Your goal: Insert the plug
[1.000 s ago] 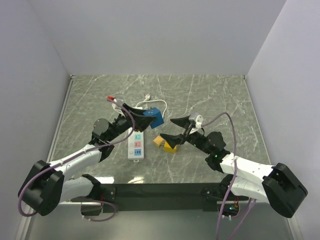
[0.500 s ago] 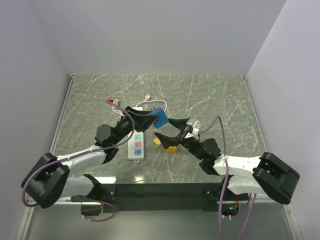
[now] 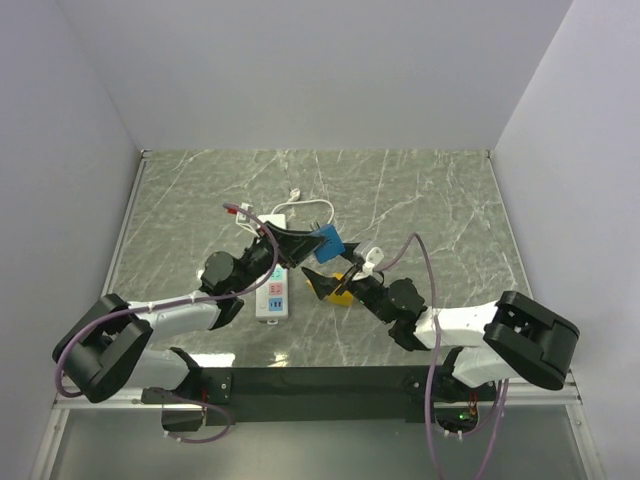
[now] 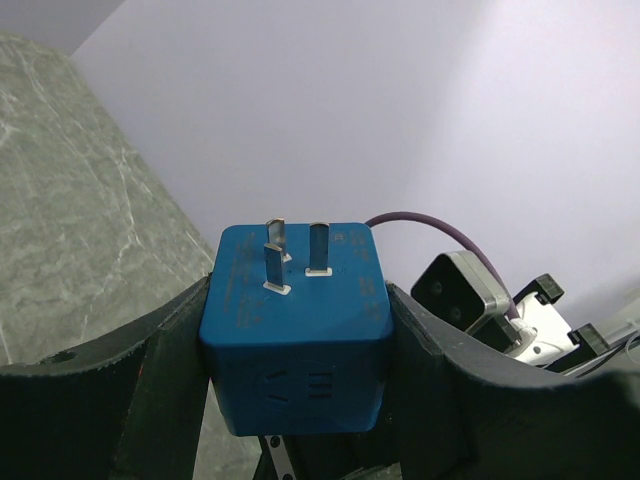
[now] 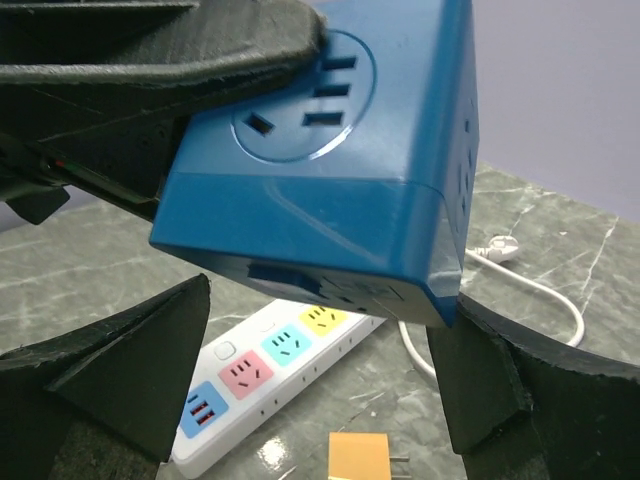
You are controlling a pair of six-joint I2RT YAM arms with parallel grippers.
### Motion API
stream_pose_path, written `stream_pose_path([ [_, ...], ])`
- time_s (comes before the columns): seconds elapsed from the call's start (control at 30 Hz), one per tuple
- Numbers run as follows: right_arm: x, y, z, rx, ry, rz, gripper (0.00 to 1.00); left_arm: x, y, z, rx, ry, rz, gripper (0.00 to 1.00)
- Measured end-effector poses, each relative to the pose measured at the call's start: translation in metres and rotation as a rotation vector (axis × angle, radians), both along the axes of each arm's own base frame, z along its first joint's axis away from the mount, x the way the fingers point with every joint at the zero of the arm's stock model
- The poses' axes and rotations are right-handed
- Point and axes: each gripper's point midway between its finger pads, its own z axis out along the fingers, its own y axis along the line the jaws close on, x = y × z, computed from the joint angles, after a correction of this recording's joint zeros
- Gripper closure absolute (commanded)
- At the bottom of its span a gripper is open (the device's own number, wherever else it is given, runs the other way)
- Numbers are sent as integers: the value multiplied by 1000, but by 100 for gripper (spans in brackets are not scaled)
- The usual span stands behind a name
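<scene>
Clamping the blue plug (image 4: 295, 330), the left hand (image 3: 312, 240) holds it inside the wide-open right hand (image 3: 338, 268).

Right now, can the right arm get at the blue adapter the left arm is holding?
Probably yes. The right gripper has its jaws open on either side of the blue adapter, with nothing in between. The left gripper seems to clamp other faces, so it shouldn't block.

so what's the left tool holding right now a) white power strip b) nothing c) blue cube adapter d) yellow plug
c: the blue cube adapter is clamped in the left tool, while the yellow plug and white power strip lie on the table.
</scene>
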Motion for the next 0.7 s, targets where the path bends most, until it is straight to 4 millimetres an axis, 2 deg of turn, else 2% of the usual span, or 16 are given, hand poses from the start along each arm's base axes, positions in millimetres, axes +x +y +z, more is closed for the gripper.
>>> stream_pose_path([
  [0.23,2,-2,-1,-24,-22,-32,8,1,3,-6,-2,26,19,100],
  [0.43,2,-4,5,-13,-34,-43,9,0,7,2,-23,11,33,100],
  [0.7,2,-4,5,-12,-33,-44,10,-1,8,-1,-19,17,33,100],
])
